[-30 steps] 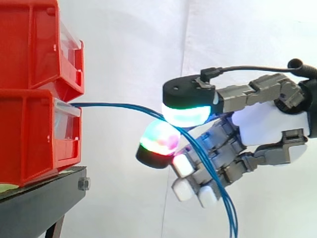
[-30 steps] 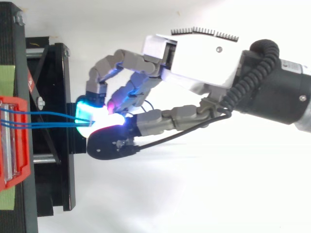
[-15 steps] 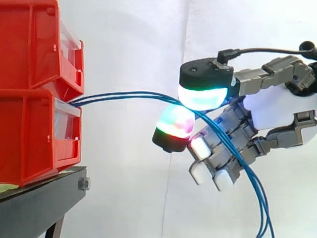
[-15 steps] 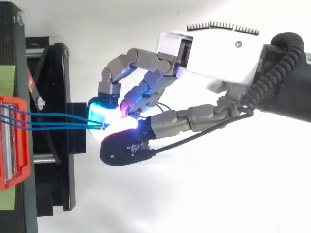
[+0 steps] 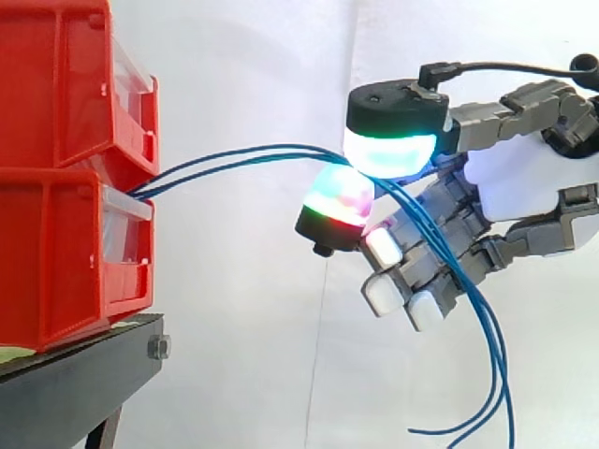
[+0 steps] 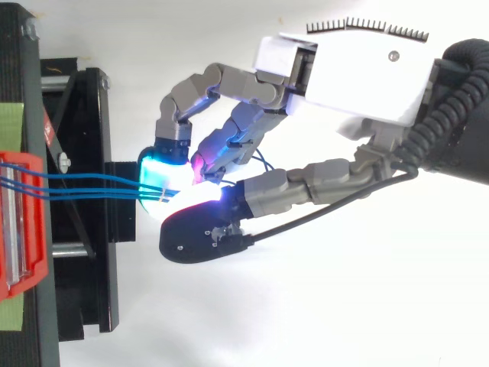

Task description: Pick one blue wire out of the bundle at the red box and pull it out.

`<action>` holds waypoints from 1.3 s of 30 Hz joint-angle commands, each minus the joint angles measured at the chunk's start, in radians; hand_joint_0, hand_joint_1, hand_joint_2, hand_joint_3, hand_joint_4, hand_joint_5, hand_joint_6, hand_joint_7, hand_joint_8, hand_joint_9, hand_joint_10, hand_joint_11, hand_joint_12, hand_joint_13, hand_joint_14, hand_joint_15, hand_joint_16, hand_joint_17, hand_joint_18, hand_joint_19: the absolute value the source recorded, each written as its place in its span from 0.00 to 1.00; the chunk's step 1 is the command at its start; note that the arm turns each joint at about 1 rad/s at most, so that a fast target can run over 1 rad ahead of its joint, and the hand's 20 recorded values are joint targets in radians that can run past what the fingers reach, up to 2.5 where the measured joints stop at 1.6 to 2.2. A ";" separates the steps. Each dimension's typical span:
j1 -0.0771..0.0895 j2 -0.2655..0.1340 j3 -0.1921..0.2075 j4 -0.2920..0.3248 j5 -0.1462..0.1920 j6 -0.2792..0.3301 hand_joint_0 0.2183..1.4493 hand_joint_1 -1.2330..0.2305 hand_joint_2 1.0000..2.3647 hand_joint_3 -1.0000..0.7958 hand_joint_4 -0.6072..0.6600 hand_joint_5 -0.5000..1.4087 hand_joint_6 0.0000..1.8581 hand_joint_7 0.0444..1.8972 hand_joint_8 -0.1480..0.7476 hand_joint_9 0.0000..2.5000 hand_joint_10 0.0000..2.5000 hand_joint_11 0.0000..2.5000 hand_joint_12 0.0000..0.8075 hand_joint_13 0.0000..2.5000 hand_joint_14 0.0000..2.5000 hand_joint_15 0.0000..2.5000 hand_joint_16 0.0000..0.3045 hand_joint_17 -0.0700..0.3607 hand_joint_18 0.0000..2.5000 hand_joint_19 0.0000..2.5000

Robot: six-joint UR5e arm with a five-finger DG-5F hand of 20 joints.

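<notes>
Several thin blue wires [image 5: 234, 157] [image 6: 92, 186] run out of the lower red box [image 5: 65, 253] [image 6: 21, 222] and arch rightward. The hand [image 5: 524, 187] [image 6: 344, 84] reaches in from the right, about a box-width away from the bins. Its fingers are curled and the wires pass between a cyan-green glowing pad [image 5: 388, 150] above and a red-green glowing pad [image 5: 339, 201] below. Behind the pinch the wires hang down past the other curled fingers to the bottom edge [image 5: 496, 374]. I cannot tell how many of the wires the pads actually clamp.
A second red box [image 5: 75, 84] is stacked on the lower one. Both rest on a black stand [image 5: 75, 374] [image 6: 76, 199] at the left. A white curtain forms the backdrop, and open space lies under and around the hand.
The hand has moved right and upward, away from the boxes, drawing the wires with it. The wires now arch higher out of the box and a loose end curls into view at the bottom.
</notes>
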 commanded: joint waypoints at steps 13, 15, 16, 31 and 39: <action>-0.003 0.005 0.000 0.000 -0.004 0.030 0.42 0.22 0.01 0.45 0.70 0.16 0.52 0.48 0.60 0.33 0.00 0.30 0.52 0.33 0.01 0.17 0.16 0.42 0.34 0.19; -0.005 0.005 0.000 0.000 -0.005 0.030 0.42 0.22 0.01 0.44 0.70 0.15 0.52 0.47 0.60 0.32 0.00 0.30 0.52 0.33 0.01 0.17 0.16 0.42 0.34 0.19; -0.006 0.005 0.002 0.000 -0.005 0.030 0.42 0.21 0.01 0.43 0.70 0.15 0.52 0.47 0.60 0.32 0.00 0.30 0.52 0.33 0.01 0.17 0.16 0.42 0.34 0.19; -0.014 0.005 0.000 -0.010 -0.033 0.030 0.41 0.18 0.00 0.31 0.68 0.15 0.52 0.45 0.59 0.31 0.01 0.30 0.51 0.32 0.01 0.18 0.16 0.42 0.35 0.19; -0.014 0.005 0.000 -0.010 -0.035 0.030 0.26 0.31 0.00 0.29 0.66 0.17 0.50 0.47 0.61 0.36 0.00 0.29 0.53 0.34 0.01 0.19 0.17 0.44 0.35 0.23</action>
